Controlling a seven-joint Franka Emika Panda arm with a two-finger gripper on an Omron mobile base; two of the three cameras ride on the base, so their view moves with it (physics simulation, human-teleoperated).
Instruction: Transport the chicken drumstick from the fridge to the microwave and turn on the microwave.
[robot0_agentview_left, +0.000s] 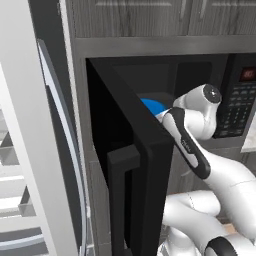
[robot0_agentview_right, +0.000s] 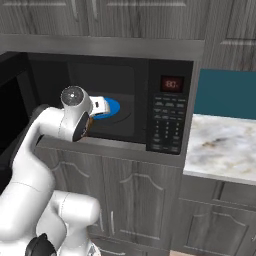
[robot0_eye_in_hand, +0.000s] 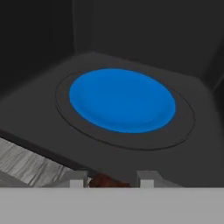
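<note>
The hand (robot0_eye_in_hand: 111, 180) is clamped on the chicken drumstick (robot0_eye_in_hand: 107, 180) at the open microwave (robot0_agentview_right: 170, 107) mouth, just short of the blue plate (robot0_eye_in_hand: 120, 98); the meat looks light, firm, perhaps slippery; best pinched mid-shaft.
</note>
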